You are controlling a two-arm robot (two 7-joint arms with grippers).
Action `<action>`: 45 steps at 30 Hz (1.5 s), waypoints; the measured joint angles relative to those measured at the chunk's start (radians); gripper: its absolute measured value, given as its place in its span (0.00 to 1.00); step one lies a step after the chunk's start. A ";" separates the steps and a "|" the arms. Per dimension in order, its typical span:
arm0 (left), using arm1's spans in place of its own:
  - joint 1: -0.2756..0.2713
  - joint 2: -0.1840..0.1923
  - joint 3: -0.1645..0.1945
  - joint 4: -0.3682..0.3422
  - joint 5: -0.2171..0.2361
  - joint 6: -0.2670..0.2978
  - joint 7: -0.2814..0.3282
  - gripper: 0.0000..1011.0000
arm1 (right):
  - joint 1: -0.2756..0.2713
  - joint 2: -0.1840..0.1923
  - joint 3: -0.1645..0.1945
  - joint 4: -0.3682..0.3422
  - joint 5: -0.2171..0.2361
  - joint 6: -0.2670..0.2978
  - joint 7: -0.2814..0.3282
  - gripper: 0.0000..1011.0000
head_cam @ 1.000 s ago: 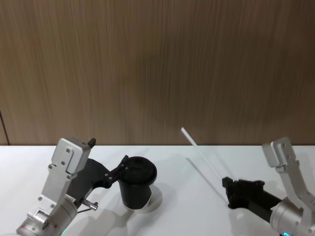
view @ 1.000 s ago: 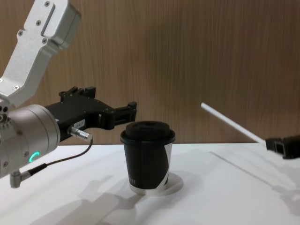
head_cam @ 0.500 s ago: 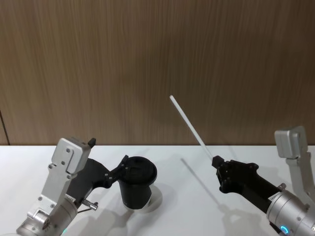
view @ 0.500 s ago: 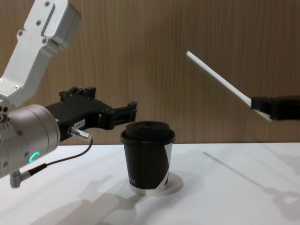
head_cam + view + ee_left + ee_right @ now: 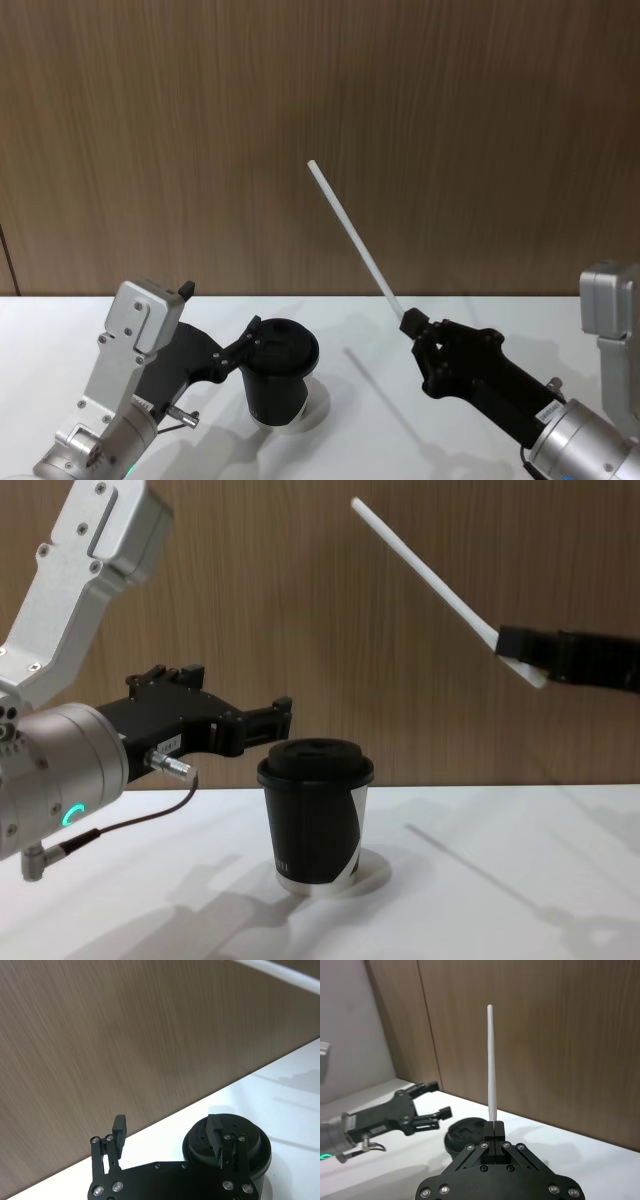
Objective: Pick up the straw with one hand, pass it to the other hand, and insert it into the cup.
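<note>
Left gripper [image 5: 167, 1121]: low over the left part of the table [image 5: 60, 325], reaching toward the middle. Its jaws are spread wide with nothing between them. One fingertip is just beside the lid [image 5: 315, 756]; whether they touch cannot be told.
Left wrist: a thick silver cylinder with a green lit ring [image 5: 69, 815] and a black cable [image 5: 120, 830].
Cup [image 5: 280, 380]: black, with a domed lid and a white slanted patch on its side. It stands upright on a pale round disc [image 5: 375, 875], left of the table's middle and nearer the far edge than the right gripper's arm.
Straw [image 5: 355, 240]: white and straight, wholly in the air and well apart from the cup. It is gripped at its lower end and tilted, its free end leaning up and toward the robot's left, above the cup's level.
Right gripper [image 5: 410, 322]: raised over the right half of the table, jaws closed tight on the straw's lower end.
Wall [image 5: 200, 120]: brown wood panelling behind the table's far edge.
</note>
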 joint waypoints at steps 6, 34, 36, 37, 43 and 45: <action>0.000 0.000 0.000 0.000 0.000 0.000 0.000 0.99 | -0.026 -0.001 -0.006 -0.030 0.027 -0.019 0.019 0.00; 0.002 0.000 -0.004 -0.004 -0.005 -0.001 -0.008 0.99 | -0.087 0.008 -0.045 -0.113 0.087 -0.043 0.054 0.00; 0.003 0.001 -0.008 -0.007 -0.016 -0.002 -0.018 0.99 | -0.088 0.008 -0.047 -0.116 0.089 -0.044 0.055 0.00; 0.004 0.001 -0.010 -0.009 -0.022 -0.003 -0.024 0.99 | -0.088 0.008 -0.047 -0.116 0.089 -0.044 0.055 0.00; 0.008 0.006 -0.030 -0.030 -0.077 -0.010 -0.076 0.99 | -0.091 0.009 -0.051 -0.121 0.092 -0.045 0.056 0.00; 0.009 0.009 -0.036 -0.037 -0.096 -0.010 -0.095 0.99 | -0.091 0.009 -0.051 -0.121 0.093 -0.045 0.056 0.00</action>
